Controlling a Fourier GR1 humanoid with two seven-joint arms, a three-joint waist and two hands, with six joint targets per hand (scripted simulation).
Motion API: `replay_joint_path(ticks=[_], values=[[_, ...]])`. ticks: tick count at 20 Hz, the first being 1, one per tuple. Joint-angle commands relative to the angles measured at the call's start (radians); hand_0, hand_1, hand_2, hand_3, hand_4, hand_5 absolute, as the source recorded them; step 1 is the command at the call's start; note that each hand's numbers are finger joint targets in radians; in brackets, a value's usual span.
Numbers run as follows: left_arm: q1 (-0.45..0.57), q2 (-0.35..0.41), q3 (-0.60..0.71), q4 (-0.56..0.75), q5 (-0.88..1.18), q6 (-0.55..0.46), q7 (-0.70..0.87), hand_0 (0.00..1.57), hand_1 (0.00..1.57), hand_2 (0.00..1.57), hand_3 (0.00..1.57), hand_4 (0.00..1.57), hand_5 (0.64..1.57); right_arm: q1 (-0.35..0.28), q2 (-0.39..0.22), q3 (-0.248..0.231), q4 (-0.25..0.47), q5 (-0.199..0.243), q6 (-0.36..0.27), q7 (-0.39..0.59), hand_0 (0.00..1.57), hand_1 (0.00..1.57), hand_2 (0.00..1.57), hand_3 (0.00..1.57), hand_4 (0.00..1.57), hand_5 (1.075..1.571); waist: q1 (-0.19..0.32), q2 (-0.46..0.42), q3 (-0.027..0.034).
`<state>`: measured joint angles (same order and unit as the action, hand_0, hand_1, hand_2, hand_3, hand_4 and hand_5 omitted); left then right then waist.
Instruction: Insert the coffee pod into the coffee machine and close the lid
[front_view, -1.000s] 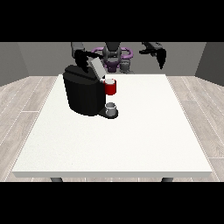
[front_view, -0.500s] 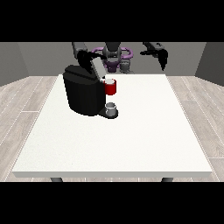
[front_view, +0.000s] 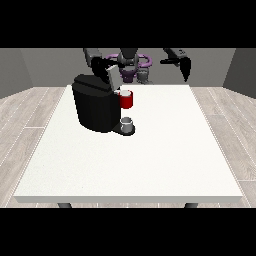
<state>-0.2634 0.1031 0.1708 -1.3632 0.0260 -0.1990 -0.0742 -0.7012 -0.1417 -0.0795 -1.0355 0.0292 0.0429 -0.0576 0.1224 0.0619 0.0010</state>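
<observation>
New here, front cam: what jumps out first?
The black coffee machine dominates, standing on the far left part of the white table, with a red thing at the machine on its front and a grey thing on its base below. The robot stands behind, and the hand at the view's right is raised above the table's far edge, apart from everything.

The table (front_view: 150, 160) has a smooth, matt white top. On it, the coffee machine (front_view: 95, 107) looks like matt black plastic. Beside its front, a red thing at the machine (front_view: 126, 99) shines glossy, and the grey cup (front_view: 127, 123) below that looks dull, metal-like. Around the table, the floor (front_view: 22, 120) shows pale wood planks.
</observation>
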Motion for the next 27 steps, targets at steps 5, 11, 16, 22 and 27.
replay_joint_path(ticks=[5,11,16,22,27], values=[[0.042,0.019,0.006,0.038,0.008,-0.031,-0.052,0.00,0.00,0.00,0.00,0.16,1.571,-0.040,0.040,0.087,-0.017,0.080,-0.035,0.038,0.00,0.00,0.00,0.00,0.17,1.571,0.037,-0.020,-0.0015],[-0.041,-0.006,-0.015,0.023,-0.006,0.025,-0.003,0.00,0.00,0.00,0.00,0.14,1.571,-0.141,0.005,0.072,0.015,0.083,-0.012,0.055,0.00,0.00,0.00,0.00,0.14,1.571,0.044,0.033,-0.0010],[-0.008,-0.016,-0.006,0.070,-0.015,0.051,-0.062,0.00,0.00,0.00,0.00,0.00,1.571,-0.106,0.075,0.110,-0.030,0.077,0.013,0.029,0.00,0.00,0.00,0.00,0.03,1.571,-0.014,-0.006,-0.0012],[0.080,-0.021,-0.005,0.083,-0.028,0.050,-0.146,0.00,0.00,0.00,0.00,0.19,1.571,0.072,0.140,0.200,-0.129,-0.009,0.026,-0.040,0.00,0.00,0.00,0.00,0.28,1.571,-0.063,-0.107,-0.0012],[0.129,-0.005,0.009,0.095,-0.008,0.019,-0.185,0.00,0.00,0.00,0.00,0.19,1.571,0.317,0.141,0.266,-0.184,-0.106,-0.038,-0.122,0.00,0.00,0.00,0.00,0.16,1.571,-0.114,-0.145,-0.0010]])
